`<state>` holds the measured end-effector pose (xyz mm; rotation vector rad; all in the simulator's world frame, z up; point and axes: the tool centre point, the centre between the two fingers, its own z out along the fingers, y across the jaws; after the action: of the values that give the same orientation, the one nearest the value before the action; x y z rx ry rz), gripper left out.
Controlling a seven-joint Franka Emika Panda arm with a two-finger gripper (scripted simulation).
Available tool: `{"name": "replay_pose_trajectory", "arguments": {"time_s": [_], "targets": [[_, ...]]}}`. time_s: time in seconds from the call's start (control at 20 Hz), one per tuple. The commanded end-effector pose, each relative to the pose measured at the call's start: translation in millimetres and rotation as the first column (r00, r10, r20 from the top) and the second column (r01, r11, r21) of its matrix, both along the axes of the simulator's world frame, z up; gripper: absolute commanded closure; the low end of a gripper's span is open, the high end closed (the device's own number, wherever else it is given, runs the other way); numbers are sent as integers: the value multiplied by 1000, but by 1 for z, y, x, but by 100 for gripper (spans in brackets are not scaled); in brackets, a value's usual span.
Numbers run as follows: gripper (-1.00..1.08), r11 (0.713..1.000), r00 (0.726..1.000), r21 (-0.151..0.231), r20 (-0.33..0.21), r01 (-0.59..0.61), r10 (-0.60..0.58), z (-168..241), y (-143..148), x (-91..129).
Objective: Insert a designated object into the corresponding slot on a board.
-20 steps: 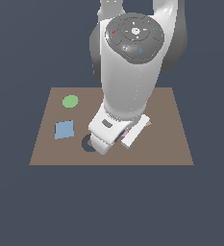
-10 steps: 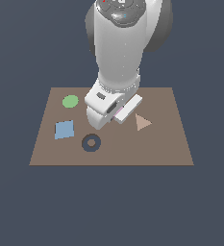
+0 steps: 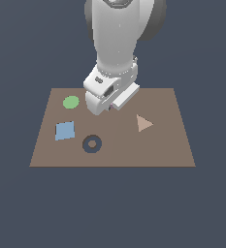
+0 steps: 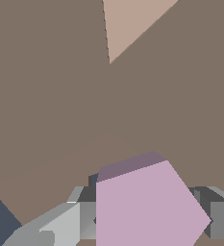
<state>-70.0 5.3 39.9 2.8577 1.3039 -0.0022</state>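
above the brown board point(image 3: 163, 145), near its far edge in the exterior view, the gripper point(image 4: 147, 216) holds the pale-pink pentagon block point(image 4: 144, 204), its grey fingers point(image 4: 219, 218) closed against the block's two sides. a sliver of pink shows under the white hand point(image 3: 109, 92) in the exterior view. lying on the board: a tan triangle point(image 3: 143, 123) towards the exterior view's right, a green disc point(image 3: 71, 102), a blue square point(image 3: 65, 131) and a dark ring point(image 3: 91, 144) towards its left. only a small bit of the slot's edge can be seen, just left of the block in the wrist view.
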Motion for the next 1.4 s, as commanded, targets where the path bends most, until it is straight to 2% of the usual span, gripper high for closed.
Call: {"name": "replay_pose_trajectory", "arguments": {"time_s": [0.0, 0.25, 0.95, 1.0, 1.35], "targets": [[108, 1000, 1000, 0, 1, 3, -3, 1, -1, -7], [108, 1000, 1000, 0, 1, 5, -5, 1, -2, -14], [108, 1000, 1000, 0, 1, 5, -5, -9, -2, -13], [-92, 1000, 1000, 0, 1, 5, -5, -9, -2, -13], [-92, 1000, 1000, 0, 1, 5, -5, -9, -2, -13]]}}
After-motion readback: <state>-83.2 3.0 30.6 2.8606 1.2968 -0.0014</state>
